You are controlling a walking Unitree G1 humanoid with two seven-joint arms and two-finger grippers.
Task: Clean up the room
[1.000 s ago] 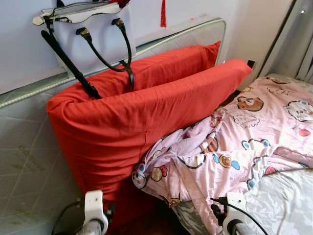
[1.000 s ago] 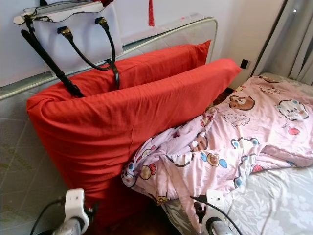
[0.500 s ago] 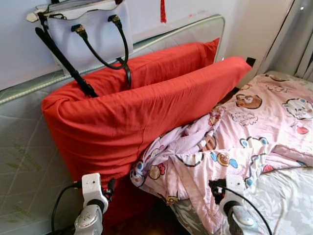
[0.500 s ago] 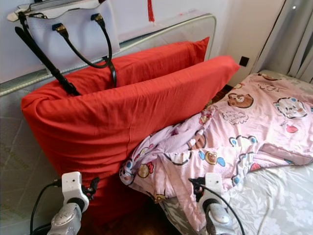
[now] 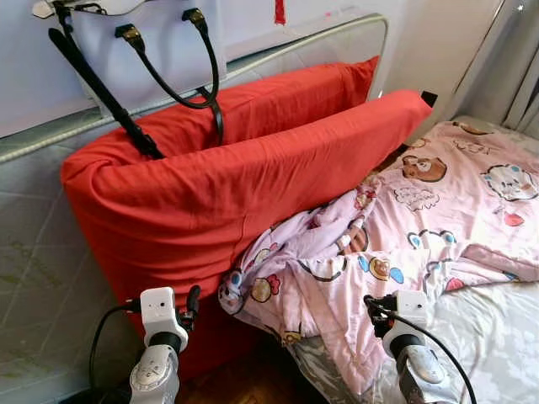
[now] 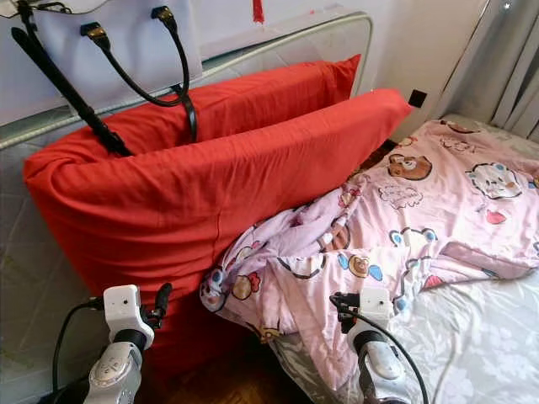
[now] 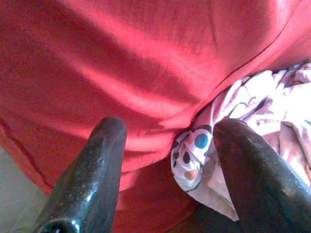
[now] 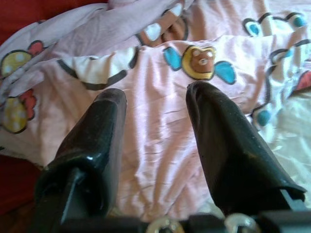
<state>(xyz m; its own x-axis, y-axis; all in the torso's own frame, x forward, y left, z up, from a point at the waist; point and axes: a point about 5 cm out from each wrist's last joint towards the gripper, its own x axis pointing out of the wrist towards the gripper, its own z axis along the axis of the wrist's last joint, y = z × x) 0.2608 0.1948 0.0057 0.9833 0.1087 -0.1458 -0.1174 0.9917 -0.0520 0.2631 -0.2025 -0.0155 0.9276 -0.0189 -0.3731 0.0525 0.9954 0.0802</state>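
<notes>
Red cushion (image 5: 227,181) leans on the mattress (image 5: 50,278), whose faint printed lettering I can't read. A white handbag (image 5: 143,42), its top cut off, hangs above. My left end effector (image 7: 167,150) is spread wide before the cushion's lower edge; my right end effector (image 8: 155,104), also released, hovers just over the pink cartoon quilt (image 5: 404,227) crumpled on the bed (image 5: 497,337).

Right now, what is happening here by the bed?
The robot stands at the side of an unmade bed. Both arms are raised in front of it with open fingers and hold nothing. The left gripper points at the red cushion that leans against the mattress by the wall. The right gripper hovers over the crumpled pink cartoon blanket, not yet gripping it. A white handbag hangs above the cushion.
</notes>
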